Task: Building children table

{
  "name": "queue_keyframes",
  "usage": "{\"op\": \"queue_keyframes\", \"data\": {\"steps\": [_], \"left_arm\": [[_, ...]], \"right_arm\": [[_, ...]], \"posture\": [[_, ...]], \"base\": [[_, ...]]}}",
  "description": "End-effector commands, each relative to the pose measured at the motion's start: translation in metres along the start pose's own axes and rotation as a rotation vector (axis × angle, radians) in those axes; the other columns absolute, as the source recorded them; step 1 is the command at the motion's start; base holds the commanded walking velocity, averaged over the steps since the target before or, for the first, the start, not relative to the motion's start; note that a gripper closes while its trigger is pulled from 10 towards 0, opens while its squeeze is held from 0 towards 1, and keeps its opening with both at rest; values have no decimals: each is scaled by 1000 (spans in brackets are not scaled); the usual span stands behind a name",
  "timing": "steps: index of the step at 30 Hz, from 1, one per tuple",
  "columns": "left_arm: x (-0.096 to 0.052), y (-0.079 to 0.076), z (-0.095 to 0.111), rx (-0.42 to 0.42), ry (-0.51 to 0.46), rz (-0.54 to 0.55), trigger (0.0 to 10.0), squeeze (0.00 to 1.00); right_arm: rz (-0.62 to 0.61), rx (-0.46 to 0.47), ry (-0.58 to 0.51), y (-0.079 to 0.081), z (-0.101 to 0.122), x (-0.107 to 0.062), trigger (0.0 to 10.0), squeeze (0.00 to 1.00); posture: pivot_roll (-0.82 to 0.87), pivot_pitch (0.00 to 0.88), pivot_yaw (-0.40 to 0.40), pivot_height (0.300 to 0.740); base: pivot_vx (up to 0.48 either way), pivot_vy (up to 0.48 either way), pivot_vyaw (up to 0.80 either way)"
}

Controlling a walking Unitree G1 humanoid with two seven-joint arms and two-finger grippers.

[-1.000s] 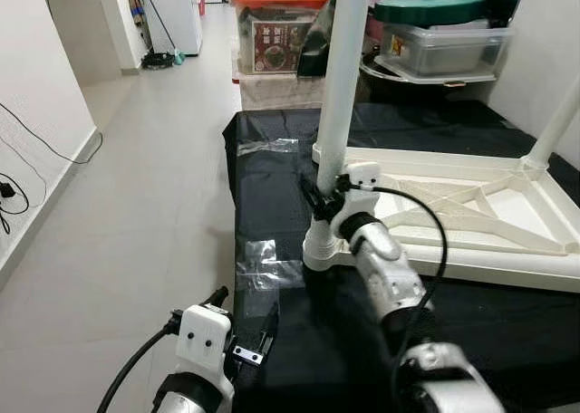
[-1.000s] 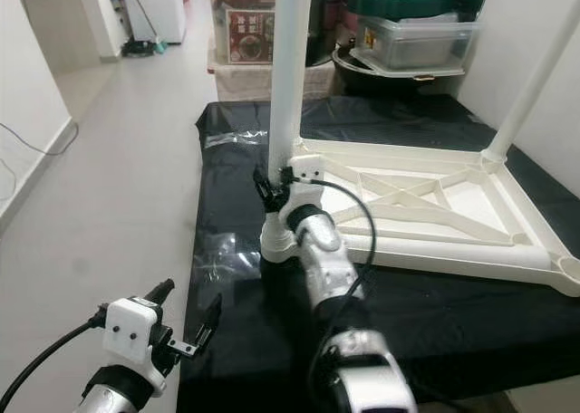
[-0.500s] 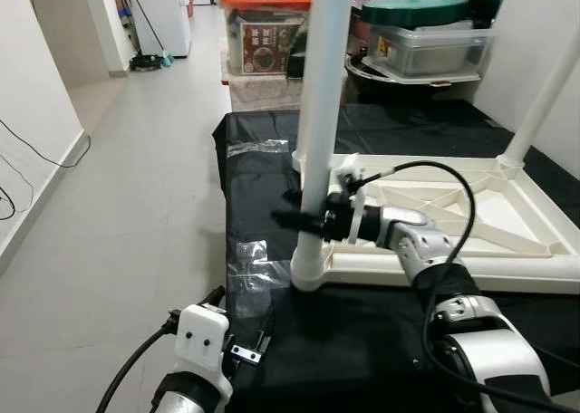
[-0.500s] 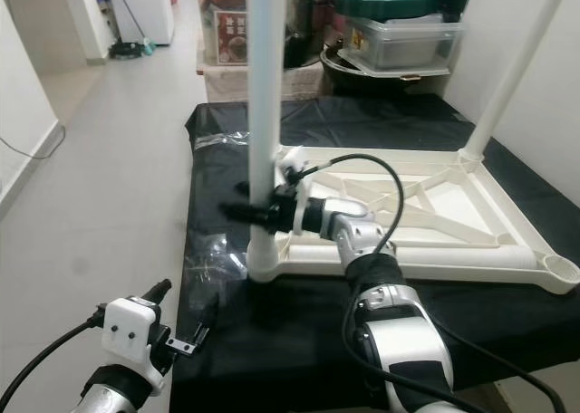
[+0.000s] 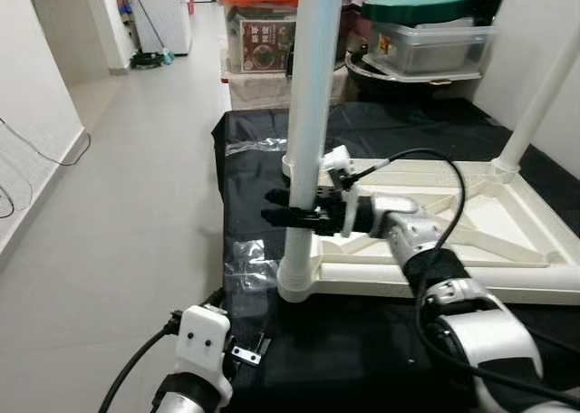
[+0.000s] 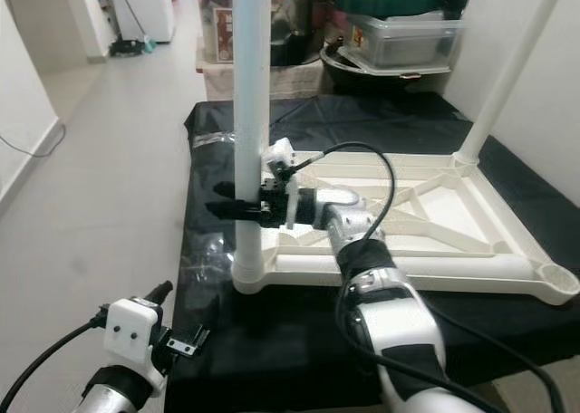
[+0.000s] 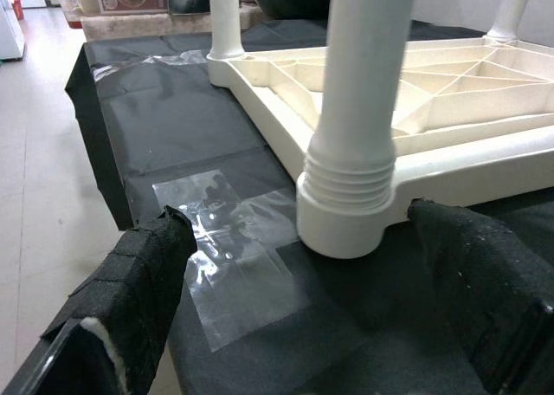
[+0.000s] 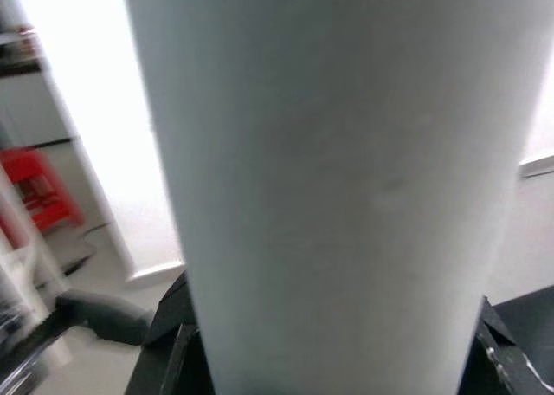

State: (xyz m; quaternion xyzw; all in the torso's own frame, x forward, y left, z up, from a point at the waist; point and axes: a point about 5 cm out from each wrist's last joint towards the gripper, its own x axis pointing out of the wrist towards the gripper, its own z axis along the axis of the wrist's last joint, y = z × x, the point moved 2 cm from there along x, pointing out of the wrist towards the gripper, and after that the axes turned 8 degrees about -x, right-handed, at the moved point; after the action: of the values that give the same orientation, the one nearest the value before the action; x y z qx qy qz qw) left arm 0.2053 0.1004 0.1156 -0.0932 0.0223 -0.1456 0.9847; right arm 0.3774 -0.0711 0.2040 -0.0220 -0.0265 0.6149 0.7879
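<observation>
The white plastic children's table (image 5: 471, 250) lies upside down on a black cloth (image 5: 254, 159). Its near-left leg (image 5: 308, 114) stands upright in the corner socket (image 7: 346, 204). My right gripper (image 5: 288, 216) reaches in from the right, level with the tabletop, and is shut on this leg a little above the socket; the leg (image 8: 329, 178) runs between its fingers (image 8: 173, 343). Another leg (image 5: 544, 96) stands at the far right corner. My left gripper (image 5: 237, 327) hangs low at the cloth's near-left edge, open, with its pads (image 7: 138, 274) facing the socket.
A patch of clear tape (image 5: 249, 250) lies on the cloth beside the socket. Storage boxes (image 5: 263, 33) and a green-lidded tub (image 5: 426, 24) stand behind the cloth. Tiled floor (image 5: 118, 205) runs along the left, and a white wall is on the right.
My right arm has swung from in front of the leg to its right side, and the gripper now lies level around the leg. The view has shifted. The left gripper has stayed put.
</observation>
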Motion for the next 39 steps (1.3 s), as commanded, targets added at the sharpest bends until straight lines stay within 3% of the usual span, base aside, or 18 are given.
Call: {"op": "queue_keyframes", "data": {"steps": [1, 2, 6, 7, 8, 10, 11, 12, 18, 21, 22, 25, 26, 29, 31, 34, 37, 39], "left_arm": [[-1, 1, -3, 10, 7, -4, 10000, 0], [-1, 1, -3, 10, 7, -4, 10000, 0], [-2, 2, -3, 14, 12, -7, 10000, 0], [-3, 3, -3, 14, 15, -7, 10000, 0], [-3, 3, -3, 14, 15, -7, 10000, 0], [-3, 3, -4, 15, 17, -9, 10000, 0], [-3, 3, -4, 15, 17, -9, 10000, 0], [-2, 3, -4, 16, 18, -11, 10000, 0], [-2, 4, -4, 17, 16, -8, 10000, 0], [-2, 5, -3, 14, 12, 5, 10000, 0], [-2, 5, -3, 13, 10, 10, 10000, 0], [-2, 5, -3, 13, 9, 13, 10000, 0], [-1, 6, -3, 12, 10, 15, 10000, 0], [-1, 6, -3, 13, 11, 14, 10000, 0], [0, 7, -3, 15, 13, 13, 10000, 0], [0, 7, -3, 18, 12, 14, 10000, 0], [0, 8, -3, 18, 12, 15, 10000, 0], [0, 7, -3, 17, 11, 15, 10000, 0]], "right_arm": [[-196, 29, -49, -10, -5, 1, 0, 0], [-196, 29, -49, -10, -5, 1, 0, 0], [-539, 14, -15, -29, -15, -8, 0, 0], [-780, 50, 10, -40, -23, -20, 0, 0], [-780, 50, 10, -40, -23, -20, 0, 0], [-1255, 95, 113, -48, -43, -56, 0, 0], [-1255, 95, 113, -48, -43, -56, 0, 0], [-1422, 140, 144, -45, -51, -69, 0, 0], [-1567, 204, 159, -36, -61, -76, 0, 0], [-1567, 230, 157, -29, -65, -64, 0, 0], [-1555, 234, 154, -27, -66, -59, 10000, 0], [-1482, 214, 93, -27, -60, -46, 10000, 0], [-1405, 181, 45, -27, -55, -36, 10000, 1000], [-1321, 143, 1, -25, -48, -27, 10000, 1000], [-1211, 114, -55, -23, -39, -17, 10000, 0], [-932, 74, -54, -23, -34, -13, 10000, 0], [-874, 75, -47, -24, -33, -15, 10000, 0], [-663, 130, -83, -27, -22, -19, 10000, 0]], "posture": [[-11, 0, -2, 740], [-11, 0, -2, 740], [-15, 0, 4, 740], [-21, 0, 10, 740], [-21, 0, 10, 740], [-23, 0, 15, 740], [-23, 0, 15, 740], [-21, 0, 12, 740], [-21, 0, 12, 740], [-21, 0, 10, 740], [-21, 0, 10, 740], [-15, 0, 1, 740], [-11, 0, 3, 740], [2, 0, 10, 740], [17, 0, 13, 740], [21, 0, 8, 740], [21, 0, 8, 740], [19, 0, 6, 740]], "base": [[0, 0, 0], [0, 0, 0], [0, 0, 0], [0, 0, 0], [0, 0, 0], [0, 0, 0], [0, 0, 0], [0, 0, 0], [0, 0, 0], [0, 0, 0], [0, 0, 0], [0, 0, 0], [0, 0, 0], [0, 0, 0], [0, 0, 0], [0, 0, 0], [0, 0, 0], [0, 0, 0]]}}
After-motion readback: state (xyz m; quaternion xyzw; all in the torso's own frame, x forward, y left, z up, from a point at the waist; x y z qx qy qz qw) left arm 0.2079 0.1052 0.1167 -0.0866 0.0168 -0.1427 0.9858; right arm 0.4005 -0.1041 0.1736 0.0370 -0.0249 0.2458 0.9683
